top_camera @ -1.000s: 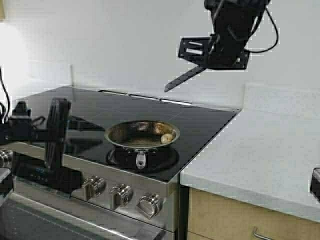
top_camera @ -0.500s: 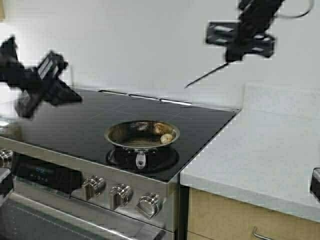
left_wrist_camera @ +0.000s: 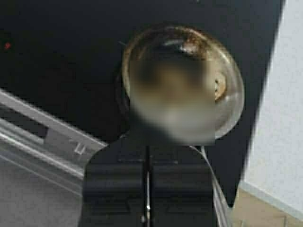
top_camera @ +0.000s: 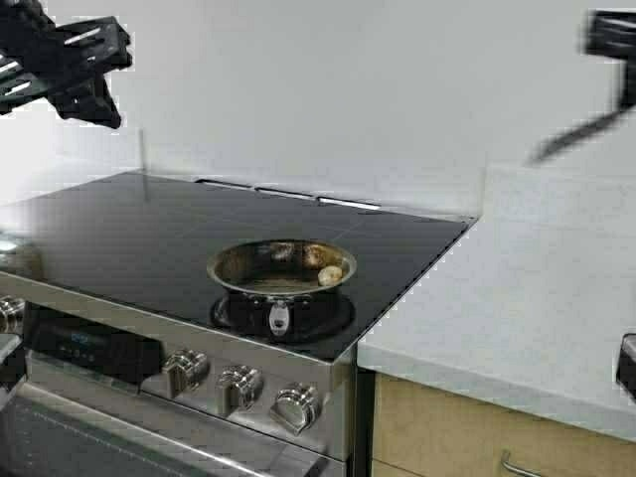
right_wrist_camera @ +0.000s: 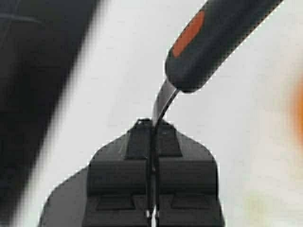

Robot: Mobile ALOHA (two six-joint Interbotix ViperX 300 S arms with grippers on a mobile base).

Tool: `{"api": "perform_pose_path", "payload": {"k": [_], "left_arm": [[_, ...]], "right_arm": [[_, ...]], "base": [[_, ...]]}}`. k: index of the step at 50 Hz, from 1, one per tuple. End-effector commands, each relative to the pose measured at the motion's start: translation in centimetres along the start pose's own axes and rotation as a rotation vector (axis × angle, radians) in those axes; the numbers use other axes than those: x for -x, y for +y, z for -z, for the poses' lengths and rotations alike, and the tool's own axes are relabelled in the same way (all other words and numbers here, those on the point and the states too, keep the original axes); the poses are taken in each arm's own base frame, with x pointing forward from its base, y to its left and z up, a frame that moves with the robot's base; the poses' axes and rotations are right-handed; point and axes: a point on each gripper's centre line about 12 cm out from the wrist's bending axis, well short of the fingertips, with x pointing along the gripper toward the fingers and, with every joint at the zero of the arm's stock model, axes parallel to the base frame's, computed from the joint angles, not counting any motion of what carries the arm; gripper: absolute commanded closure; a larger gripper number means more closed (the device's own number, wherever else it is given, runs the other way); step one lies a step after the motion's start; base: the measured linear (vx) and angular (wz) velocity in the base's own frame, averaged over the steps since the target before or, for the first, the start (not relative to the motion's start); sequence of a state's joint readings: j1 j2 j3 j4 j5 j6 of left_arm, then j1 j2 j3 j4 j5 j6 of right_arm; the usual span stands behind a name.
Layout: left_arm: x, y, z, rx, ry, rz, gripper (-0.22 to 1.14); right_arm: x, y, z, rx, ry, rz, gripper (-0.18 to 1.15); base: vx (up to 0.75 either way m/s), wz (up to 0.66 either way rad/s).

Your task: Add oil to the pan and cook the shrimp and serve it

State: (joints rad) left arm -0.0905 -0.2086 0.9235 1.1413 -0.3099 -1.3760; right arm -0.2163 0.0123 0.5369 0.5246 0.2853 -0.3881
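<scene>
Your right tool (right_wrist_camera: 152, 137) was clamped tight on a spatula (right_wrist_camera: 208, 42) (dark, with an orange mark), raised above the desk (top_camera: 517, 308). Your left tool (left_wrist_camera: 147, 156), fingers pressed together and empty, hung high over the stove (top_camera: 119, 229). The pan (top_camera: 282, 268) sat on the stove with shrimp (top_camera: 331, 275) inside.

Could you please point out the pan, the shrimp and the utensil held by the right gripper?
pan (top_camera: 260, 260): high view, left inner wall.
shrimp (top_camera: 331, 275): high view, pale piece by the right rim.
utensil (right_wrist_camera: 222, 33): right wrist view, dark handle.

Black stove (top_camera: 149, 238), white counter (top_camera: 517, 308)
</scene>
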Motion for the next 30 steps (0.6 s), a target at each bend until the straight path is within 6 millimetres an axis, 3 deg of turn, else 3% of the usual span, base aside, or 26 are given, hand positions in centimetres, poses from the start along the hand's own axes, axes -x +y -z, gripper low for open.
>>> {"api": "perform_pose_path", "payload": {"k": [1,3,10,30], "left_arm": [[0.4,-0.3,-1.1,-0.011,-0.030,0.000,0.86],[0.3,-0.3,-1.1,-0.008,-0.030,0.000,0.86],[0.2,-0.2,-1.0,-0.006,-0.024,-0.003,0.86],[-0.8,0.3,-0.1,0.007,0.015,-0.013,0.86]], "right_arm": [[0.6,-6.2,-0.8,0.010,0.066,0.104,0.89],[0.3,-8.5,-0.1,-0.016,0.121,0.135,0.89],[-1.3,-12.9,3.4,-0.169,0.272,0.170,0.89],[-6.9,-17.5,10.4,-0.287,0.563,0.158,0.89]], "base": [[0.00,0.00],[0.00,0.00],[0.00,0.00],[0.00,0.00]]}}
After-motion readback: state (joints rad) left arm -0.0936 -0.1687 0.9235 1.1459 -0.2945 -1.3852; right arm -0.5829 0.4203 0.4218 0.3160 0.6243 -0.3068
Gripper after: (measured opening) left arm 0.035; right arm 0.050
